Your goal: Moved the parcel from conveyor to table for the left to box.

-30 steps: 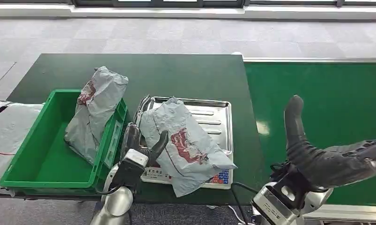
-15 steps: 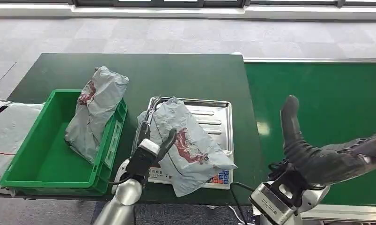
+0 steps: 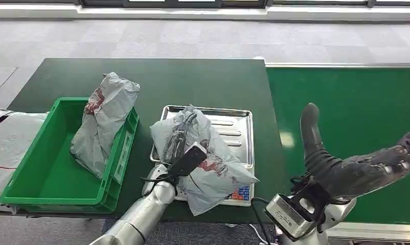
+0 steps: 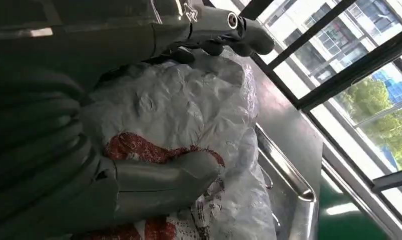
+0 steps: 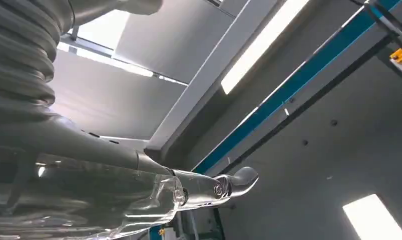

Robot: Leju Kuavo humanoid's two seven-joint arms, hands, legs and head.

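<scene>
A grey parcel (image 3: 220,166) with red print lies on the steel scale tray (image 3: 238,125) at the table's middle. My left hand (image 3: 183,148) lies over the parcel's left half, fingers (image 3: 178,133) stretched along its top. In the left wrist view the thumb (image 4: 161,175) rests on the red print of the parcel (image 4: 188,100) and the fingers (image 4: 224,25) reach over its far side, not closed. My right hand (image 3: 348,171) hovers at the conveyor's near edge, fingers apart, thumb up, holding nothing.
A green box (image 3: 47,176) stands left of the scale, with a second grey parcel (image 3: 103,122) leaning in it over the right wall. Another pale bag (image 3: 8,140) lies at the far left. The green conveyor (image 3: 356,97) runs along the right of the dark table (image 3: 167,79).
My left hand has moved down and right, from the scale's front left corner onto the parcel. The right hand has shifted slightly left. The parcel has not moved.
</scene>
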